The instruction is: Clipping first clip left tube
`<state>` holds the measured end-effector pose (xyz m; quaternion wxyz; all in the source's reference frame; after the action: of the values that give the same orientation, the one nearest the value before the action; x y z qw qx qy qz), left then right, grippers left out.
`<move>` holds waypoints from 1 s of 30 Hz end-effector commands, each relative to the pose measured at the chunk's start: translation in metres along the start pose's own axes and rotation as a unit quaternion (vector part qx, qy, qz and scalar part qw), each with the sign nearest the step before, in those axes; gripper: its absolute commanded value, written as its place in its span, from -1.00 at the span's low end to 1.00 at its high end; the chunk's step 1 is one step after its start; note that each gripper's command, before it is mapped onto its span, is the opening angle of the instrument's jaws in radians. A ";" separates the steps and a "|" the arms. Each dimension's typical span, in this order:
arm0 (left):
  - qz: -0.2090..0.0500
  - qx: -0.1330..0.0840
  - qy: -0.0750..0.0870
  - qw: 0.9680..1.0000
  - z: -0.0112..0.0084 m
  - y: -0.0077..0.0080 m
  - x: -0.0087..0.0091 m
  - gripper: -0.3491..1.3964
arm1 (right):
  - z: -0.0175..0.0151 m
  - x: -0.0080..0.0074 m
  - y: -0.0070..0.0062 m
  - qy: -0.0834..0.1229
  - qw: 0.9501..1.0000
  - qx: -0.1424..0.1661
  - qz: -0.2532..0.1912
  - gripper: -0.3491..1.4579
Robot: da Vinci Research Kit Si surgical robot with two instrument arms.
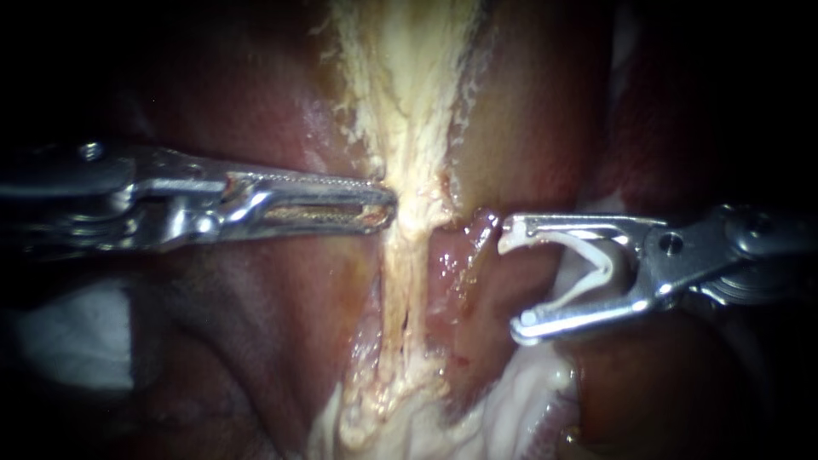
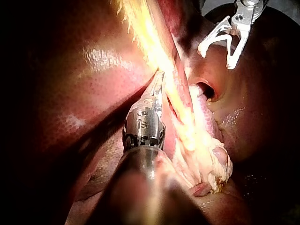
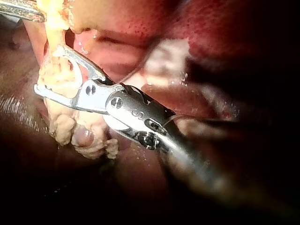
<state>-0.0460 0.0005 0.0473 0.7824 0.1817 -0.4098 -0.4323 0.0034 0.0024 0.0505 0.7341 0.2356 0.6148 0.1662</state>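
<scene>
1. Two instruments showed, one from each side: the left instrument (image 1: 388, 209) and the right instrument (image 1: 514, 285), with their tips well apart.
2. One white clip (image 1: 588, 264) sat in the right instrument's jaws. They stood wide, each jaw bearing on one leg of the clip, and the clip's open mouth faced the middle of the field.
3. One pale strand (image 1: 405, 273) ran down the middle between banks of red tissue (image 1: 256, 341). Whether it was the left tube could not be told.
4. The left instrument's jaws lay narrow, nipped on the strand's edge on their own side.
5. The right instrument's upper tip stood just beside one small red nub (image 1: 481, 226).
6. The clip's tips were clear of the strand, with bare red tissue between them.
7. Below the left instrument's hold the strand narrowed, with open tissue on either side.
</scene>
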 end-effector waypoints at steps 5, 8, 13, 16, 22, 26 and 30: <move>0.000 0.003 0.001 1.000 -0.0010 -0.0006 -0.0001 -1.00 | 0.0002 -0.0005 -0.0003 0.000 1.000 0.000 -0.002 0.05; -0.002 0.002 0.002 1.000 -0.0023 -0.0015 -0.0006 -1.00 | 0.0007 -0.0011 -0.0005 -0.002 1.000 -0.001 -0.004 0.05; -0.004 -0.005 0.000 1.000 -0.0047 -0.0024 -0.0010 -1.00 | 0.0021 -0.0023 -0.0010 -0.008 1.000 0.007 0.003 0.05; -0.004 -0.008 -0.001 1.000 -0.0061 -0.0025 -0.0010 -1.00 | 0.0032 -0.0033 -0.0015 -0.014 1.000 0.013 0.013 0.05; -0.008 -0.014 -0.001 1.000 -0.0083 -0.0024 -0.0013 -1.00 | 0.0066 -0.0053 -0.0023 -0.023 0.999 0.030 0.032 0.05; -0.009 -0.016 -0.001 1.000 -0.0088 -0.0025 -0.0015 -1.00 | 0.0090 -0.0068 -0.0025 -0.028 0.998 0.039 0.038 0.05; -0.009 -0.017 -0.001 1.000 -0.0090 -0.0027 -0.0015 -1.00 | 0.0113 -0.0084 -0.0023 -0.031 0.997 0.047 0.044 0.05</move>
<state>-0.0406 -0.0004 0.0394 0.7809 0.1716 -0.4015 -0.4466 0.0131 -0.0057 0.0581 0.7333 0.3045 0.5861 0.1617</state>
